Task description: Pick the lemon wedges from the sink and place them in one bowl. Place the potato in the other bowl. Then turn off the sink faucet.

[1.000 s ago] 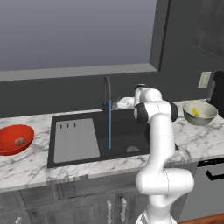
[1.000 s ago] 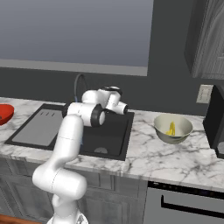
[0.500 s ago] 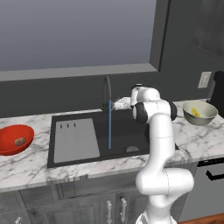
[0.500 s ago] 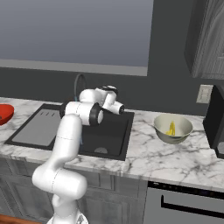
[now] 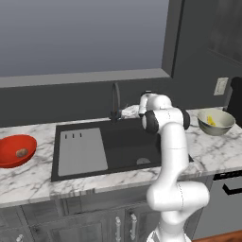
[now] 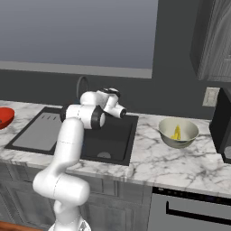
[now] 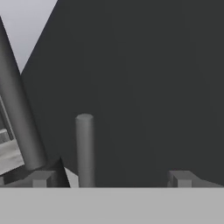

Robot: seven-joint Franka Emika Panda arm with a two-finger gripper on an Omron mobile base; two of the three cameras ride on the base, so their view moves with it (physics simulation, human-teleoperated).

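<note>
I have the claw (image 7: 111,179) spread wide at the base of the faucet (image 5: 115,101), its small lever (image 7: 85,148) upright between the fingertips and not gripped. No water shows in the black sink (image 5: 125,144). The potato (image 5: 21,152) lies in the red bowl (image 5: 14,150); the lemon wedges (image 6: 176,132) sit in the grey-beige bowl (image 6: 179,133) on the marble surface (image 6: 180,160).

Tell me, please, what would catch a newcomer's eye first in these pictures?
Probably the white arm rising in front of the black sink, its pincer open at the faucet by the back wall. Next, the colours at either end of the marble counter: the red bowl holding the potato on the left, and the grey-beige bowl with yellow lemon wedges on the right.
</note>
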